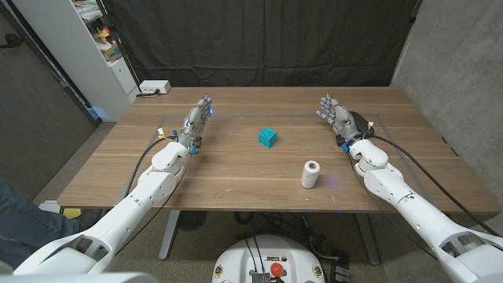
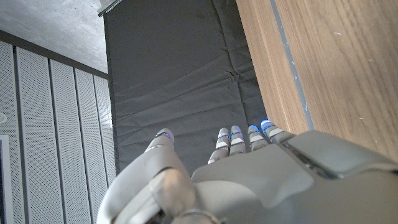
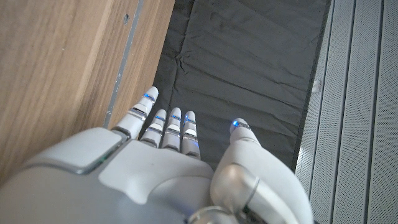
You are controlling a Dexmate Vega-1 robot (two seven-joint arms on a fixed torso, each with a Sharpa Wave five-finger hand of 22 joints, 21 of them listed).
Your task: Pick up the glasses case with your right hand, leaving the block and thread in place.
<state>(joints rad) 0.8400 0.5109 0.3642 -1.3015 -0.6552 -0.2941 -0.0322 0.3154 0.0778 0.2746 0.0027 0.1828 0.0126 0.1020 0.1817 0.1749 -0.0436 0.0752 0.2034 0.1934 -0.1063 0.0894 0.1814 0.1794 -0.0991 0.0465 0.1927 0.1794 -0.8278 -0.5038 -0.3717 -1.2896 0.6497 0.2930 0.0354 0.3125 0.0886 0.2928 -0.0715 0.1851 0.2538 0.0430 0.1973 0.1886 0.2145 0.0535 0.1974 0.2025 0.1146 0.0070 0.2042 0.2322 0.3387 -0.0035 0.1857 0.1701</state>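
A small teal block [image 1: 267, 138] sits near the middle of the wooden table [image 1: 236, 177]. A white spool of thread [image 1: 311, 174] stands upright to the right of it, nearer the front edge. My right hand [image 1: 336, 115] is over the table's far right part, fingers apart and stretched toward the back edge, holding nothing, well away from both objects. My left hand [image 1: 198, 118] mirrors it on the far left, fingers apart and empty. In the wrist views the left hand [image 2: 249, 180] and right hand [image 3: 143, 174] point toward the black curtain.
A white box [image 1: 154, 87] with a cable lies at the table's back left corner. A black curtain [image 1: 259, 39] hangs behind the table, and a white shelf [image 1: 106, 51] stands at the back left. A person's denim-clad leg [image 1: 20, 216] is at the left edge.
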